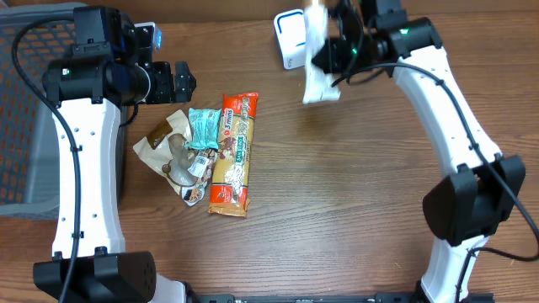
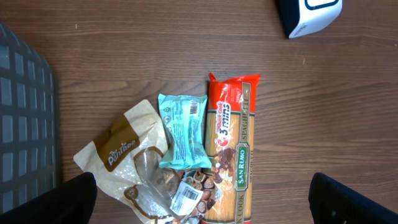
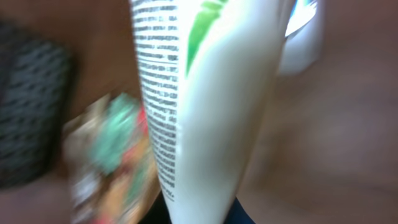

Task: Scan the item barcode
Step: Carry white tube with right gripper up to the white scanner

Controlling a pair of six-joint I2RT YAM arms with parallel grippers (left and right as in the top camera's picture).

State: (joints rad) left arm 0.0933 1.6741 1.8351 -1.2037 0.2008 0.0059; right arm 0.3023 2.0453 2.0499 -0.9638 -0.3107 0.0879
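Observation:
My right gripper [image 1: 337,52] is shut on a white tube [image 1: 318,63] with black print and a green mark, held in the air right beside the white barcode scanner [image 1: 289,38] at the back of the table. In the right wrist view the tube [image 3: 205,106] fills the middle, rising from the gripper [image 3: 199,214], and the scanner [image 3: 303,37] shows blurred behind it. My left gripper [image 1: 181,80] hangs open above the pile of packets, with nothing between its fingers [image 2: 74,199].
On the table lie a red-and-orange spaghetti pack [image 1: 233,151] [image 2: 233,149], a teal packet [image 1: 202,126] [image 2: 181,130] and a beige pouch [image 1: 162,139] [image 2: 118,152], partly overlapping. A grey wire basket [image 1: 17,109] [image 2: 25,118] stands at the left edge.

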